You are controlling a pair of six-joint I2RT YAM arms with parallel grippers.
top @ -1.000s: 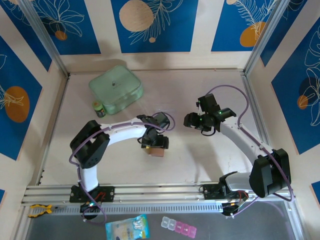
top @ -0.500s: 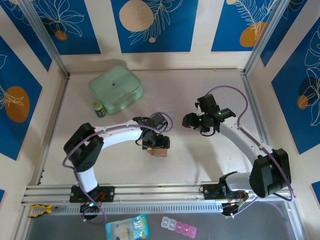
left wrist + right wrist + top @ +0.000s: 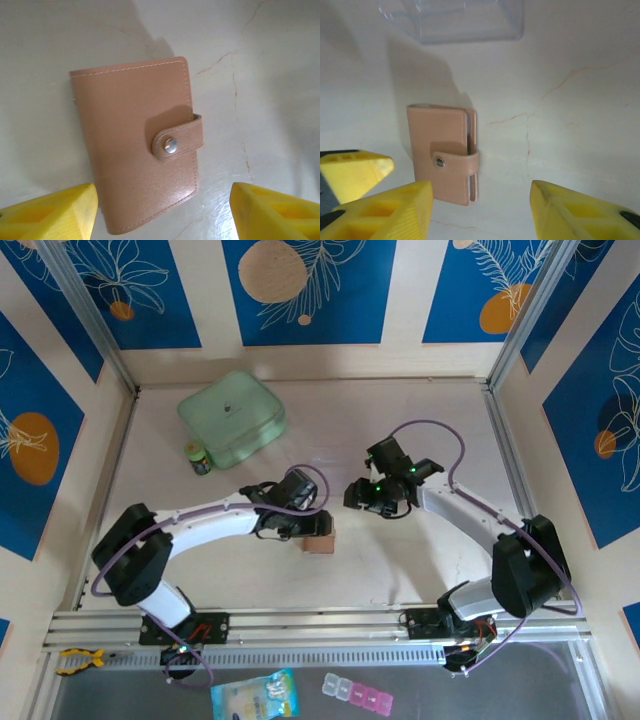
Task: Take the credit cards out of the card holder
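**Card holder** (image 3: pixel 135 150): tan-pink, folded shut, snap tab (image 3: pixel 175 144) fastened. Lies flat on the desk (image 3: pixel 260 60) near its middle, under the left wrist. Credit cards presumably inside; cannot tell how many.

**Left fingers** (image 3: pixel 50 215): spread wide, hovering above the holder's lower end, one to each side, gripping nothing.

**Right fingers** (image 3: pixel 580 210): likewise apart and empty, pointed at the holder from nearby.

**Hazards, as judged:**
- Squeezing across the closed fold: snap pressed tighter, no card freed.
- Skidding or spinning out of reach under a one-sided touch, owing to a thin, flat body on smooth desk.
- Collision of the two sets of fingers if brought onto so small a thing together.
- Lifting of the whole holder while popping the snap, for want of a pinned flap; cards then spilled or left lodged.
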